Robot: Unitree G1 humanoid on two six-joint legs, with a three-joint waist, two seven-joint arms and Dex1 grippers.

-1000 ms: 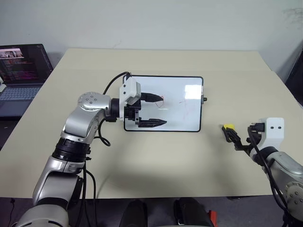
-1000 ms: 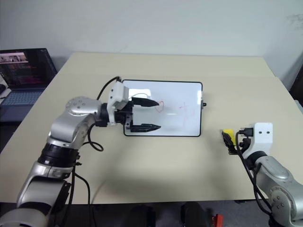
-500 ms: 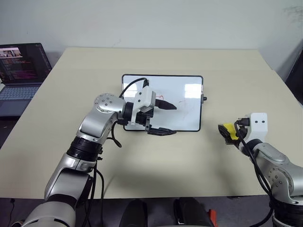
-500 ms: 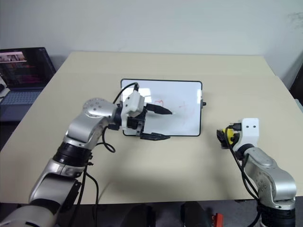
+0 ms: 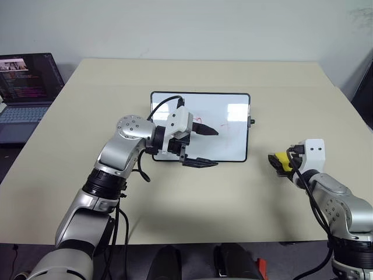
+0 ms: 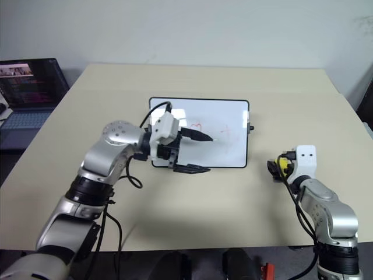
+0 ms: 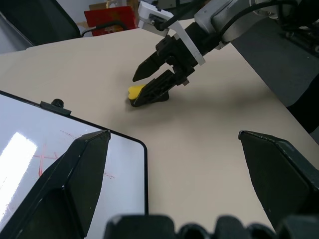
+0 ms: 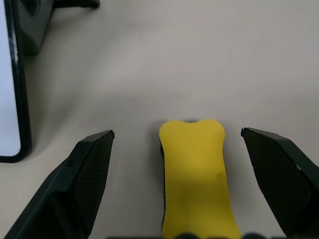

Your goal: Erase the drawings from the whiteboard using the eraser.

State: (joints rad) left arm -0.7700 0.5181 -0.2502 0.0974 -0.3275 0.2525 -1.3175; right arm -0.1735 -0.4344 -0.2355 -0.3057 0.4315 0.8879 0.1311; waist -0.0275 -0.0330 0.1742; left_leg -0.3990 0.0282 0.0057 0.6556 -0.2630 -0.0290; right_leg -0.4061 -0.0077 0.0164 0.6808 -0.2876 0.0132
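The whiteboard (image 5: pixel 233 143) lies flat at the middle of the table, with a red heart (image 6: pixel 195 126) and a fainter red scribble (image 6: pixel 226 133) as the drawings on it. My left gripper (image 5: pixel 215 148) hovers open over the board's near edge, one finger across the heart, the other past the frame. The yellow eraser (image 8: pixel 195 174) lies on the table to the right of the board. My right gripper (image 8: pixel 177 132) is open and straddles it, a finger on each side with a gap to the block. From the left wrist view, the eraser (image 7: pixel 135 92) shows under the right gripper (image 7: pixel 149 84).
An open laptop (image 5: pixel 26 87) stands off the table's left side. The beige table (image 5: pixel 175 204) has bare surface between the board and the near edge, and between the board and the eraser.
My left gripper has swung right along the board's near edge. My right gripper has advanced and dropped, so its fingers now flank the eraser.
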